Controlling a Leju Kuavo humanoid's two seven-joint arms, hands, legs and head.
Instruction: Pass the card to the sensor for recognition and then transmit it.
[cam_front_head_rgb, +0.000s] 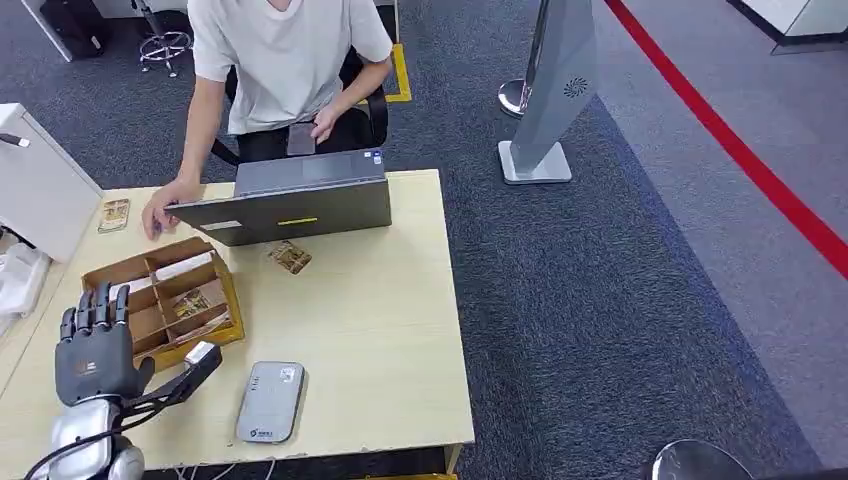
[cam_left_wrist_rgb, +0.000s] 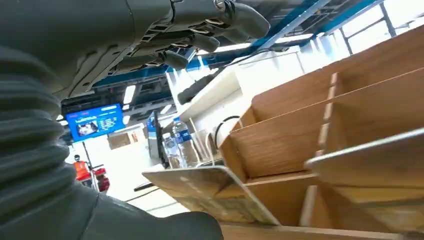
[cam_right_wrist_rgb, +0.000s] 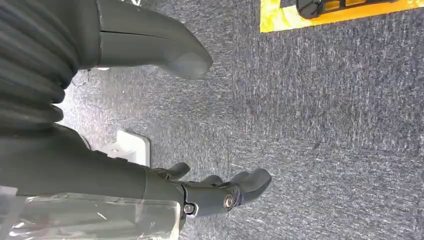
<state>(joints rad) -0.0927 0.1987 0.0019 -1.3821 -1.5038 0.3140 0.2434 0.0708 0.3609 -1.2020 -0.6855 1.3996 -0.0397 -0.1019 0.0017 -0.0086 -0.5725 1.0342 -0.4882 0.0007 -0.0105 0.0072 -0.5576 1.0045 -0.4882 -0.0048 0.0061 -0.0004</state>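
A wooden box with several compartments stands at the table's left; cards lie in its slots. My left hand hovers just in front of the box, fingers stretched toward it and spread from the thumb, holding nothing. In the left wrist view my fingers reach over the box, and a patterned card leans in a near compartment. A grey flat sensor lies near the table's front edge, right of my hand. My right hand hangs over carpet, empty, fingers apart.
A person sits behind the table, one hand on it near a loose card. A dark laptop stands at the back, with another loose card in front of it. A white cabinet borders the table's left.
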